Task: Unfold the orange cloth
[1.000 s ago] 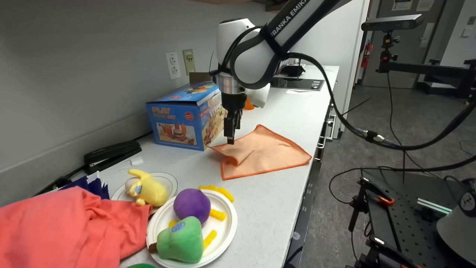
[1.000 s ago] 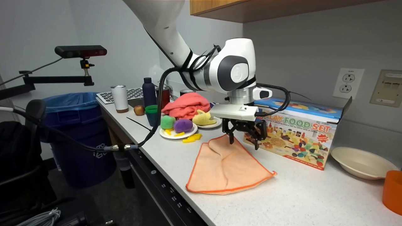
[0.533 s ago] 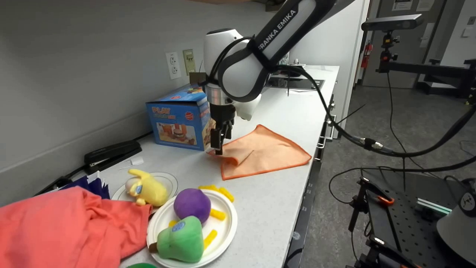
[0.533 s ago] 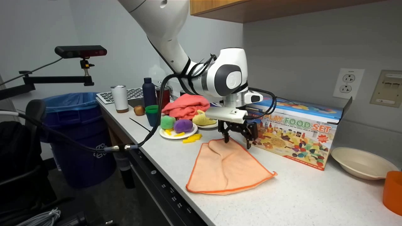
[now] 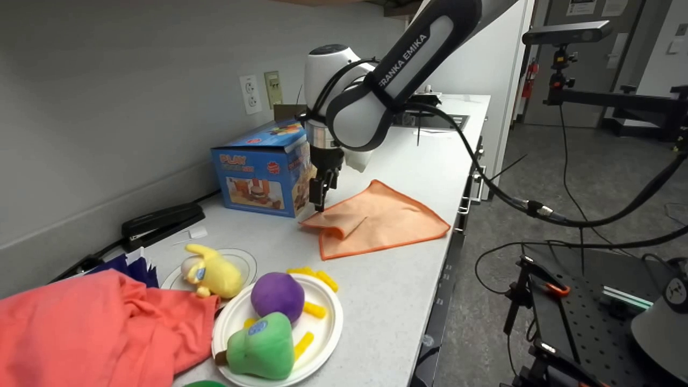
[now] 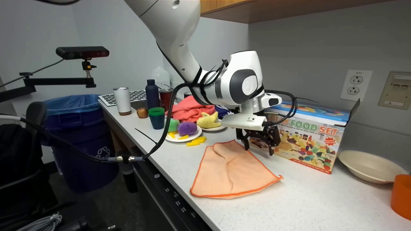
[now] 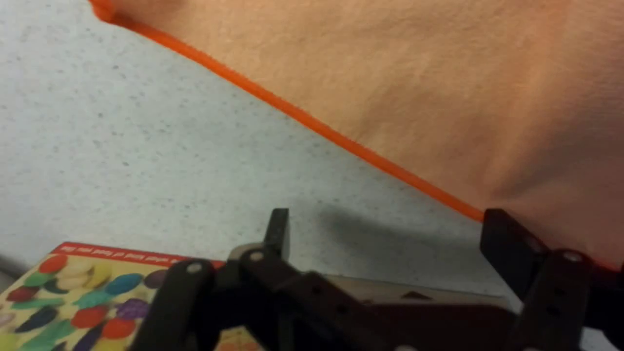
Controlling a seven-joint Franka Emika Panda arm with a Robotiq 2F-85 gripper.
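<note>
The orange cloth (image 5: 392,215) lies on the counter, mostly spread, in both exterior views. A curled fold (image 5: 339,230) runs across its part near the plates, and a crease (image 6: 227,163) continues over the middle. My gripper (image 6: 259,150) hangs low between the cloth's edge and the box, jaws wide apart. In the wrist view the gripper (image 7: 386,215) has only bare counter between its fingers. The right-hand finger (image 7: 512,248) there overlaps the cloth's orange hem (image 7: 312,122); whether it touches cannot be told. In an exterior view the gripper (image 5: 319,207) appears just above the cloth's corner.
A blue box (image 5: 258,183) stands close beside the gripper. Toward the coral fabric pile (image 5: 107,328) are a white plate (image 5: 330,333) with plush toys and a second plate (image 6: 218,129). A beige bowl (image 6: 369,166) and orange cup (image 6: 401,195) sit on the opposite side.
My open gripper moved down toward the plates, then came back toward the box. The cloth's corner near the box has shifted a little; the fold remains.
</note>
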